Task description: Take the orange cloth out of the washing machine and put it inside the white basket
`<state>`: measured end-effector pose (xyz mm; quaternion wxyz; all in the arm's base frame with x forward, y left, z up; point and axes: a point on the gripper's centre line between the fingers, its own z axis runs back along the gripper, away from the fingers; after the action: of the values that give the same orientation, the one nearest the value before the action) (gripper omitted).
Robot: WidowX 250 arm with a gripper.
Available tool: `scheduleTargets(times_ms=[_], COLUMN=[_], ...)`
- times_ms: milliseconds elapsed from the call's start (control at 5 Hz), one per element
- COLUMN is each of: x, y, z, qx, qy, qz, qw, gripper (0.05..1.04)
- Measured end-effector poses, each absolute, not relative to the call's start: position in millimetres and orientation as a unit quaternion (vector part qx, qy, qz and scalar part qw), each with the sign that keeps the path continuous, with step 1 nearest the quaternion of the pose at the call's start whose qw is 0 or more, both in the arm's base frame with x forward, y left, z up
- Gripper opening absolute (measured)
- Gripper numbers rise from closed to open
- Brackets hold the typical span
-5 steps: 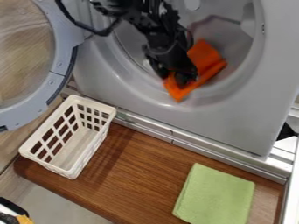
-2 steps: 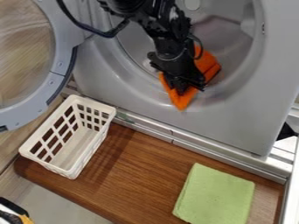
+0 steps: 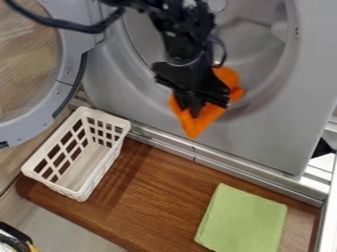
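Note:
At the lower front lip of the washing machine (image 3: 263, 142) opening, the black gripper (image 3: 194, 109) is shut on the orange cloth (image 3: 199, 123). A pointed corner of the cloth hangs below the gripper, and another part bunches up behind it on the right. The white basket (image 3: 79, 191) stands to the lower left on the wooden surface, with its open top up and nothing in it. The gripper is up and to the right of the basket, apart from it.
A folded green cloth (image 3: 243, 219) lies at the lower right of the wooden surface (image 3: 154, 197). The round door (image 3: 69, 54) stands open at the upper left, beside the arm's cable. A metal ledge (image 3: 217, 165) runs between machine and wood.
The gripper has come down and slightly left, out toward the machine's front, drawing the orange cloth along. The cable has shifted up and left.

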<state>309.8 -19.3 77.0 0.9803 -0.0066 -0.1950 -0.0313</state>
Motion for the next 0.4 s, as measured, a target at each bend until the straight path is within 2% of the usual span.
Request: scheduleTargets(times_ms=[400], x=[269.6], y=[46.5], z=[54.7], qx=[0.000], qy=[-0.096], qz=[0.074], qw=[0.993], gripper=[0.079])
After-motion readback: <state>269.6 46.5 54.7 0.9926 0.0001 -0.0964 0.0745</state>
